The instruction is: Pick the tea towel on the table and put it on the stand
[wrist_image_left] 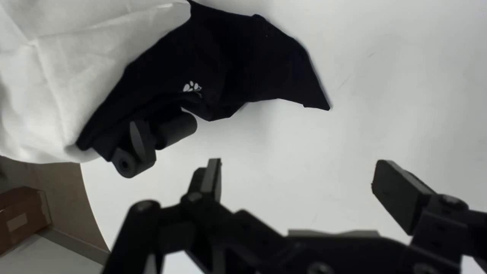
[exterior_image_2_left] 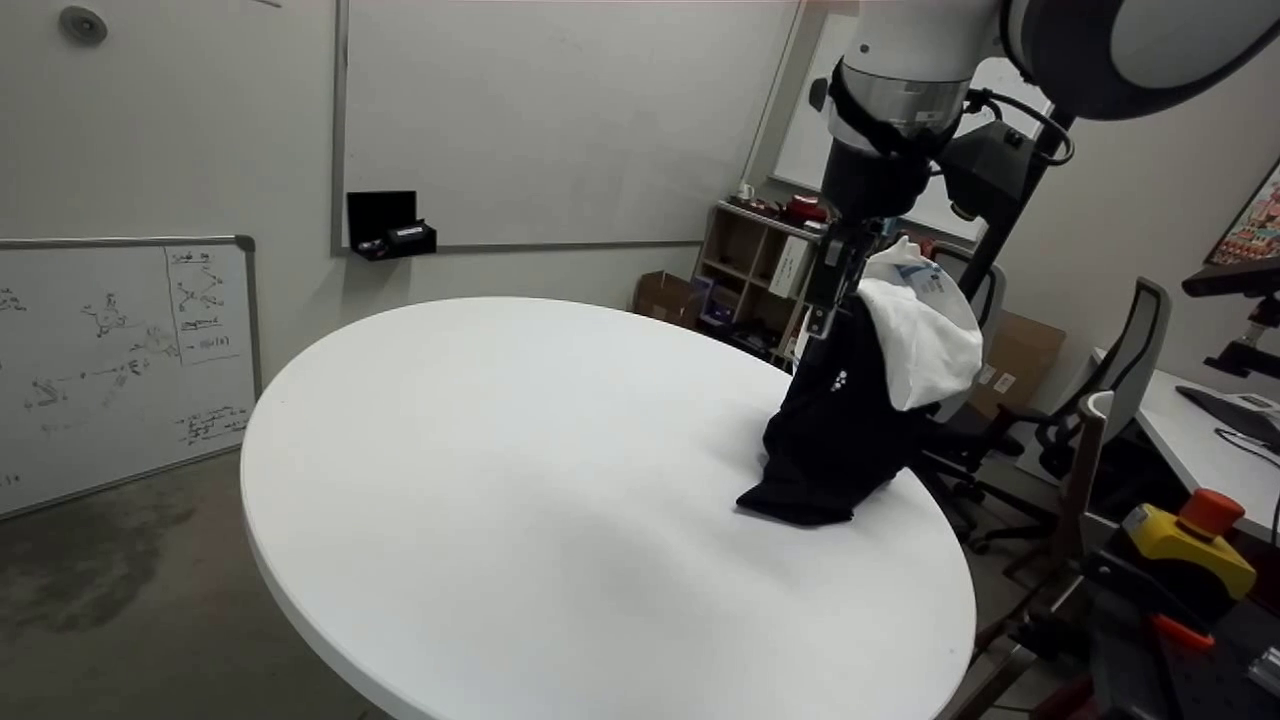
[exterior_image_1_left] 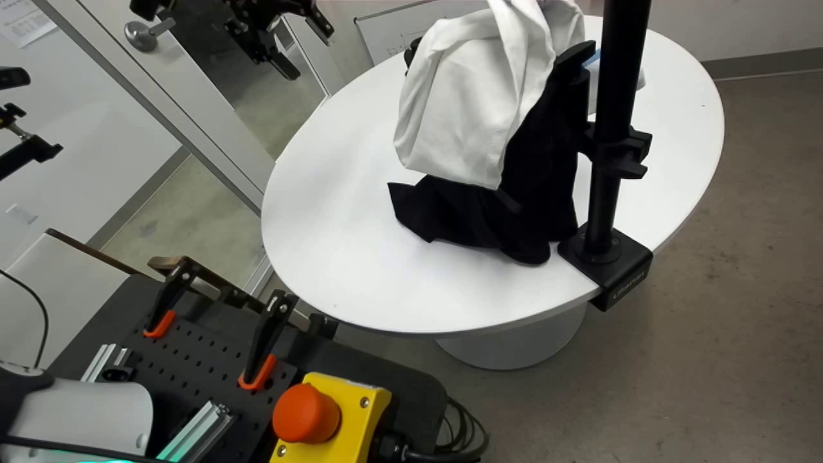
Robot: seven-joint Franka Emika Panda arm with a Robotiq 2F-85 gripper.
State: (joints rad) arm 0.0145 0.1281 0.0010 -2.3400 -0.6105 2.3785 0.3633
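A white towel (exterior_image_1_left: 472, 109) hangs draped high on the black stand (exterior_image_1_left: 614, 109) at the table's edge, over a black cloth (exterior_image_1_left: 469, 218). The black cloth's lower end rests on the table. Both cloths also show in an exterior view, the white towel (exterior_image_2_left: 930, 345) above the black cloth (exterior_image_2_left: 835, 450), and in the wrist view, the white towel (wrist_image_left: 68, 76) beside the black cloth (wrist_image_left: 228, 64). A bare part of the stand (wrist_image_left: 140, 142) sticks out there. My gripper (wrist_image_left: 296, 163) is open and empty, apart from both cloths, with table surface between its fingers. It also shows at top left in an exterior view (exterior_image_1_left: 307, 46).
The round white table (exterior_image_1_left: 334, 225) fills the middle. The stand's base is clamped at its edge. A yellow emergency-stop box (exterior_image_1_left: 350, 418) and black clamps (exterior_image_1_left: 263, 337) sit on the dark robot base. Office chairs (exterior_image_2_left: 1110, 360) and a shelf (exterior_image_2_left: 750, 265) stand beyond the table.
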